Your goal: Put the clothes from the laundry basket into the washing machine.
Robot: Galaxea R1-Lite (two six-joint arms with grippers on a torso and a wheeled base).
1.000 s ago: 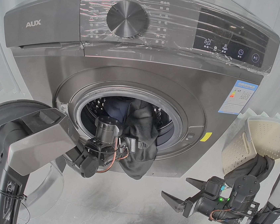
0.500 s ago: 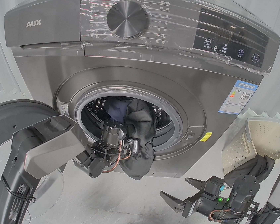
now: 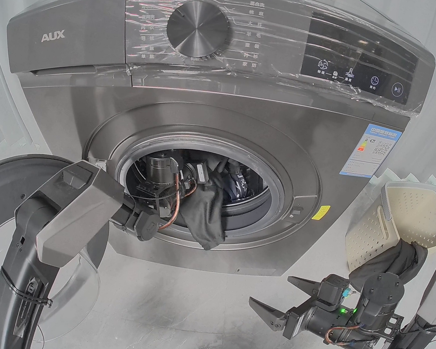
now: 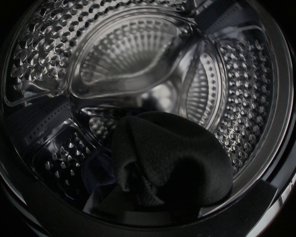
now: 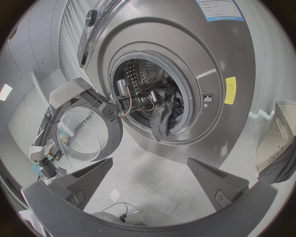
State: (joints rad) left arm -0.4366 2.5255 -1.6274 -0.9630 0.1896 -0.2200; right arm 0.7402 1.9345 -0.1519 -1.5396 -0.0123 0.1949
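Wedge-fingered and spread apart, the right gripper (image 3: 271,291) hangs near the cream perforated laundry basket (image 3: 422,208), which has a dark cloth (image 3: 392,262) slumped over its rim. Farther in, the left gripper (image 3: 205,173) sits in the mouth of the washing machine (image 3: 210,109). Its hold cannot be told under a limp black garment (image 3: 202,217) trailing over the lip, and the left wrist view adds the dimpled steel drum (image 4: 246,92).

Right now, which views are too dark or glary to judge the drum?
Left wrist view: dim; drum shows by glints, black cloth nearly lost in shadow. Head view: bright, glare streaks on the panel film. Right wrist view: well lit, fisheye bends the washer, corners black.
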